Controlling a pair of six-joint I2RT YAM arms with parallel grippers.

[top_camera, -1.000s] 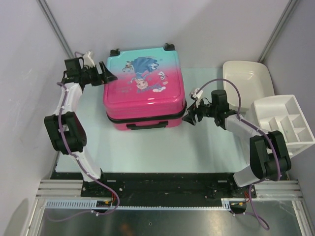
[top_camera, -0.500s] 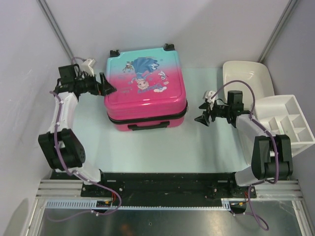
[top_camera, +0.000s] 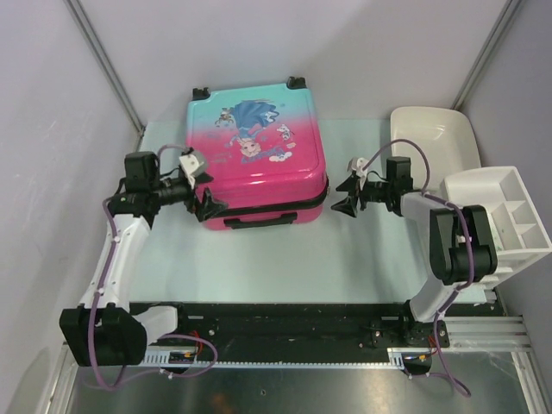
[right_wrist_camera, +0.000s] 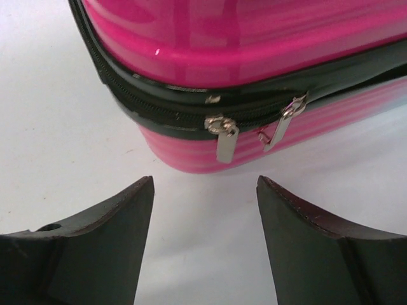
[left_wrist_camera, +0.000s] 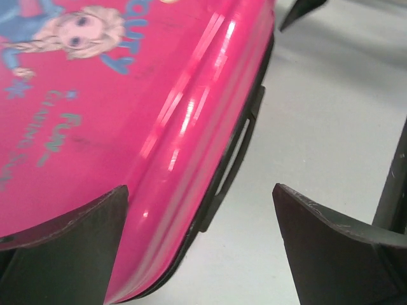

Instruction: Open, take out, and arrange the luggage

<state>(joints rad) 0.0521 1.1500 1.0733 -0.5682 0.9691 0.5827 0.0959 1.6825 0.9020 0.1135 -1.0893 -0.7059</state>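
Your right gripper hung spread and empty, the two silver zipper pulls of the closed pink-to-teal hard-shell suitcase just ahead on the pale counter, your likeliest hold since the stiff glossy shell looked slippery, while your left gripper, also spread, straddled its corner.

light: shining bright and even from overhead | glare: streaking the luggage toward 1 o'clock | shadows: falling faint on the table
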